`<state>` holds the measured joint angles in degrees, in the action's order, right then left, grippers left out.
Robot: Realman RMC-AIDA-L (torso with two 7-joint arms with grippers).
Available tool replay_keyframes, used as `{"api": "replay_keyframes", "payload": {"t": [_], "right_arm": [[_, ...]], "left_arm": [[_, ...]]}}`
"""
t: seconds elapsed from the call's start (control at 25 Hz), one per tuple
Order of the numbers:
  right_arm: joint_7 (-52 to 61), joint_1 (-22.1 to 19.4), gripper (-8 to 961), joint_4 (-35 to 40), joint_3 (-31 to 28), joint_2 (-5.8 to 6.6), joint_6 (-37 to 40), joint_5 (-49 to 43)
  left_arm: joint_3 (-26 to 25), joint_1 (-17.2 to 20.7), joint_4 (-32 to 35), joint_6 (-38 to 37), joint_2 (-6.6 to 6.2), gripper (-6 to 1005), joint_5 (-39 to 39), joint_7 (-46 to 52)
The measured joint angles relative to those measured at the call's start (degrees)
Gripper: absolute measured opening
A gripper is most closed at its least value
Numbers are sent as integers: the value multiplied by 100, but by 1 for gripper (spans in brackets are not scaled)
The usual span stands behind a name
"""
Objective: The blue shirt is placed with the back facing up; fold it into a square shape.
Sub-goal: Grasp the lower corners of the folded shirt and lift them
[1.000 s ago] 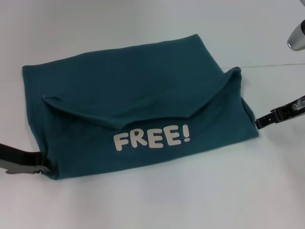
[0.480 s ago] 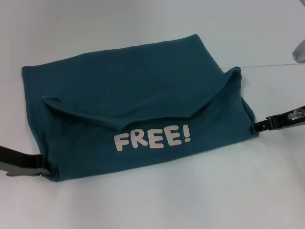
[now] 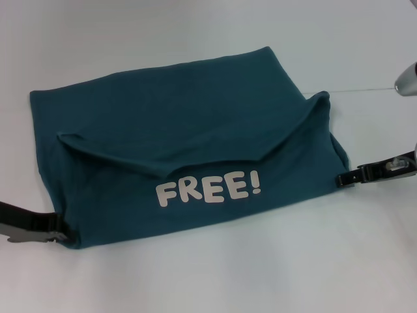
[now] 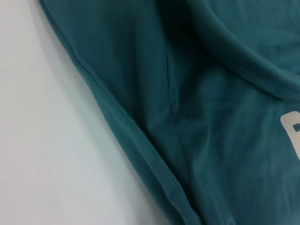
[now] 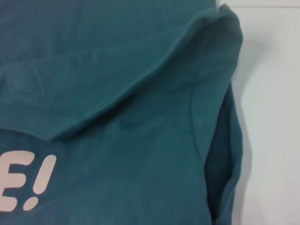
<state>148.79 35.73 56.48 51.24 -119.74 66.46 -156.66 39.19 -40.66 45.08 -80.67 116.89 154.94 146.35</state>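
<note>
On white table (image 3: 208,274), folded blue shirt (image 3: 189,130), left gripper (image 3: 62,235), right gripper (image 3: 342,178) at corners.

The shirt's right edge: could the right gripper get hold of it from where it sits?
Probably yes. The right gripper sits low on the table right at the edge of the shirt, and nothing lies between them. Whether its fingertips touch the cloth is hard to tell.

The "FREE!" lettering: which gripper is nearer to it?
Right, narrowly. The right gripper sits at the shirt's right edge; the left gripper sits at its near-left corner, slightly farther from the lettering.
</note>
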Motion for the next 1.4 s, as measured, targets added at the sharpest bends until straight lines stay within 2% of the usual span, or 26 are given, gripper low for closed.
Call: {"api": "replay_keyframes", "payload": {"t": [1.0, 1.4], "right_arm": [[-263, 75, 912, -606, 150, -13, -647, 323], [-533, 99, 723, -744, 136, 15, -704, 647]], "left_arm": [[36, 15, 0, -14, 9, 57, -2, -39], [22, 15, -35, -42, 9, 58, -16, -87]]}}
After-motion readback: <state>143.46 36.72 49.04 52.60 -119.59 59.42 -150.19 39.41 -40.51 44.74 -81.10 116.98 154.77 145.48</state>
